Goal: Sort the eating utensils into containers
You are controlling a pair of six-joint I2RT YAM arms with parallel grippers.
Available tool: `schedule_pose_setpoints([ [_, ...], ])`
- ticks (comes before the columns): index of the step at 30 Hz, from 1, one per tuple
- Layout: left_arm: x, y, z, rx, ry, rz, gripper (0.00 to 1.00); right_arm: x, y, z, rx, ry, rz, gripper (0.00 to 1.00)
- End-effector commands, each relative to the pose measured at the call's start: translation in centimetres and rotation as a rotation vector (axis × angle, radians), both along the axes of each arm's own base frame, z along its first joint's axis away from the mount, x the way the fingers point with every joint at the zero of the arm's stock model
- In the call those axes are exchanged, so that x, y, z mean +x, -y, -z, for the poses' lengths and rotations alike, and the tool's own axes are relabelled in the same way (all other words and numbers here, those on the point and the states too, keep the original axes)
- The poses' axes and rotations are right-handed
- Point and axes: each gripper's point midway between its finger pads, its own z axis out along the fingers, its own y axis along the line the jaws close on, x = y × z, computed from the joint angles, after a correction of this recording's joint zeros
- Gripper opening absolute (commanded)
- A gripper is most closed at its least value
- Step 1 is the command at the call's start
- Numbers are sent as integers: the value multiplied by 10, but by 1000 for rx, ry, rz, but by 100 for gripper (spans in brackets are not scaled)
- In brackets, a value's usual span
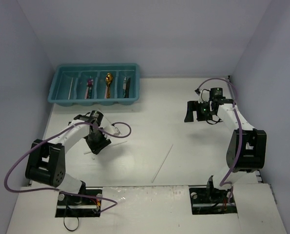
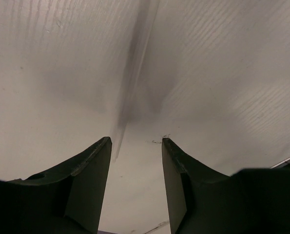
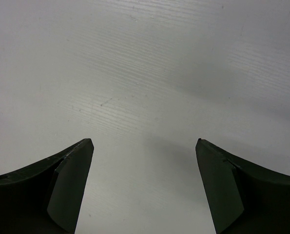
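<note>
Top external view, Mia: where's the tray (image 1: 94,102)?

Eleven o'clock, Jon, at the far edge of the tabletop (image 1: 149,122). All four compartments hold something. I can make out a gold spoon (image 1: 108,80) in the third from the left; the others are too small to name.

And what's loose?

Two white sticks. One chopstick (image 1: 116,145) lies at 8 o'clock, partly under the left gripper (image 1: 97,144). A second chopstick (image 1: 162,163) lies near the middle, toward 6 o'clock, well apart from both arms.

Is the left gripper pinching that chopstick?

No. On the left wrist view the left gripper (image 2: 135,141) has its fingers partly spread, with bare tabletop between them. The chopstick (image 2: 141,53) runs from 12 o'clock down to the left fingertip. I can't tell whether they touch.

The right gripper (image 1: 196,114)?

Two o'clock, with nothing near it. Its own camera shows the right gripper (image 3: 145,141) spread wide over bare tabletop.
</note>
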Motion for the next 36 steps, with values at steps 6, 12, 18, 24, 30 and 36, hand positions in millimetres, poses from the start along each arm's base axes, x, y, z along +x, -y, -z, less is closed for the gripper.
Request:
schedule_pose_setpoints([
  [6,16,-10,12,71,-21,62,39,3,1,-12,-4,42,-5,83],
  [12,24,-5,20,61,-25,81,30,2,1,-12,-3,42,-6,83],
  [18,29,-1,26,52,-43,74,7,3,1,-15,-6,51,-5,83],
  [24,24,4,20,37,-27,68,0,2,1,-16,-5,54,-4,83],
  [30,16,17,-16,-49,34,38,0,2,1,-17,-1,54,-2,83],
  [36,35,41,-99,-215,222,-27,0,4,0,-17,3,55,-5,83],
])
